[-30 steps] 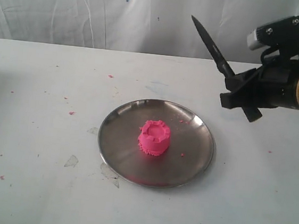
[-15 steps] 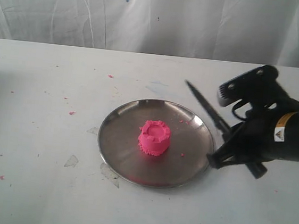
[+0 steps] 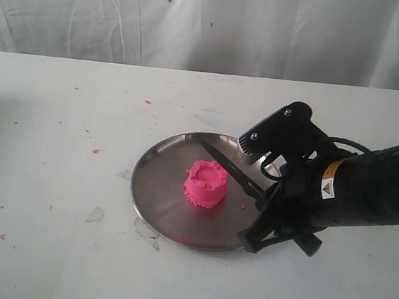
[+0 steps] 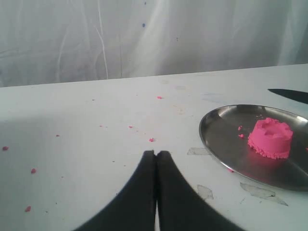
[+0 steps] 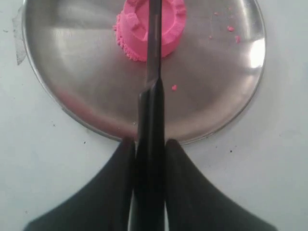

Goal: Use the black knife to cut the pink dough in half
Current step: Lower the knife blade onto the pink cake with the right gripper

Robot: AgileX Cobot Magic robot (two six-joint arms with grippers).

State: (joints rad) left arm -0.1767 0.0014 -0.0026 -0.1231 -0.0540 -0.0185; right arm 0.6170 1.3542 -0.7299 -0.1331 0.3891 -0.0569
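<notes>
The pink dough [image 3: 206,184] is one squat cylinder with a dented top, standing in the middle of the round steel plate [image 3: 159,182]. My right gripper [image 3: 268,202] is shut on the handle of the black knife [image 3: 225,162] at the plate's right rim. The blade slants across the plate just above and behind the dough. In the right wrist view the knife [image 5: 153,62] lines up over the middle of the dough [image 5: 131,28], held by the gripper [image 5: 149,142]; contact cannot be told. My left gripper [image 4: 156,153] is shut and holds nothing, left of the plate [image 4: 219,131] and dough [image 4: 270,138].
Tiny pink specks [image 3: 95,151] and clear tape scraps [image 3: 95,216] dot the white table [image 3: 46,248]. A white cloth backdrop [image 3: 128,13] hangs behind its far edge. The bulky right arm [image 3: 367,188] lies over the table's right side.
The right arm has come down and to the left with the knife, from high at the right to low over the plate. Dough and left gripper have not moved.
</notes>
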